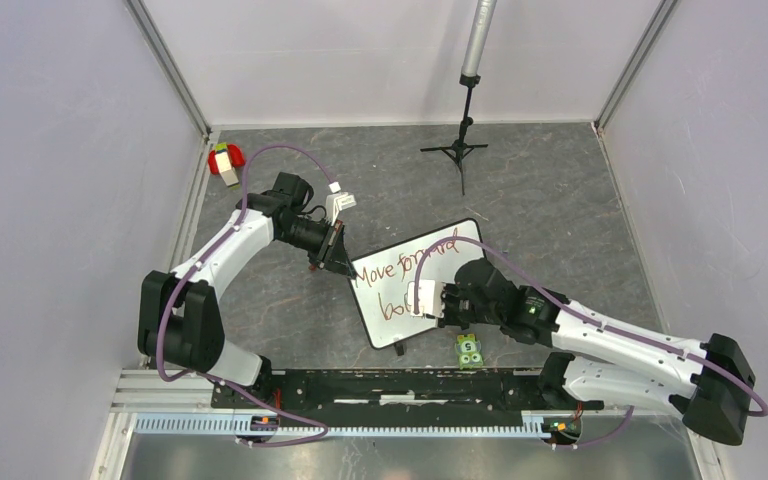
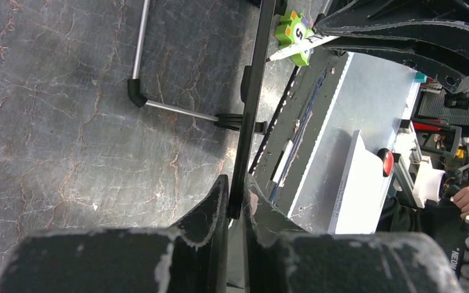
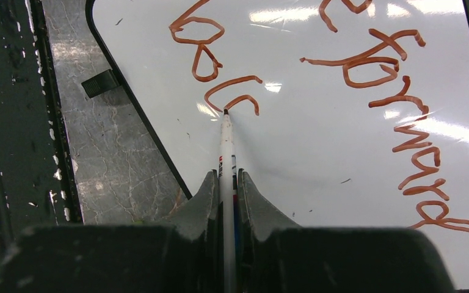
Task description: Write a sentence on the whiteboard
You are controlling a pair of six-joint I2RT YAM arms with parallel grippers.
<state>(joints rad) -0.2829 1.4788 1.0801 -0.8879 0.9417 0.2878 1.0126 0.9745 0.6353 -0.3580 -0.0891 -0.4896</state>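
The whiteboard lies tilted on the grey table. The sentence in reddish-brown reads "Move forward" with the start of a second line below. My left gripper is shut on the board's upper left rim, which shows edge-on in the left wrist view between the fingers. My right gripper is shut on a white marker. The marker's tip touches the board at the last letter of the lower line. In the right wrist view the gripper hangs over the board.
A green numbered block lies near the board's front corner, by the black rail. A red, green and white object sits at the back left. A black tripod stand stands at the back. A board leg rests on the table.
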